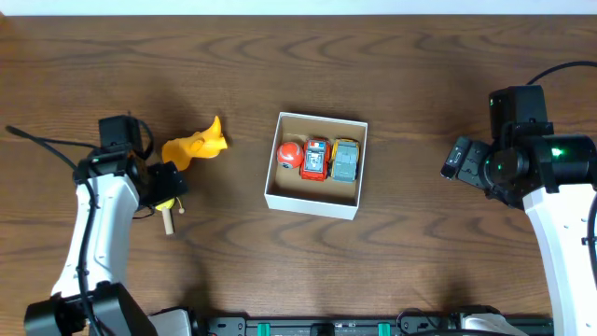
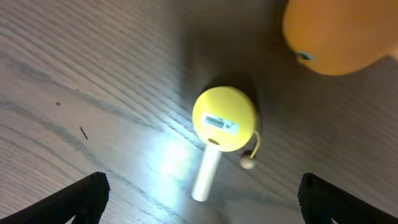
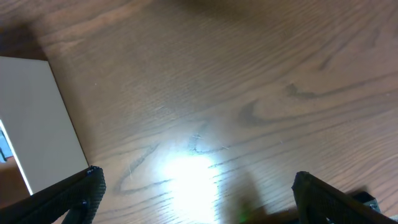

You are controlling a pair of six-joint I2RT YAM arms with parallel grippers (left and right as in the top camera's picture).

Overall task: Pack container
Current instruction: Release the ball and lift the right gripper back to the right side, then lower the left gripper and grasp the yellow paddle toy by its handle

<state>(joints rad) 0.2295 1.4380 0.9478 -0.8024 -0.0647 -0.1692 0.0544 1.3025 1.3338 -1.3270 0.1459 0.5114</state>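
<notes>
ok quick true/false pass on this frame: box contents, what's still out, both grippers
1. The container holds three toys side by side. True.
2. The orange toy is already inside the container. False: it lies on the table, left of the container.
3. The left gripper is shut on the yellow rattle. False: it is open above the rattle, which lies on the table untouched, next to the orange toy.
4. The right gripper is open over bare wood, with the container's white wall at the left edge of its wrist view. True.
</notes>
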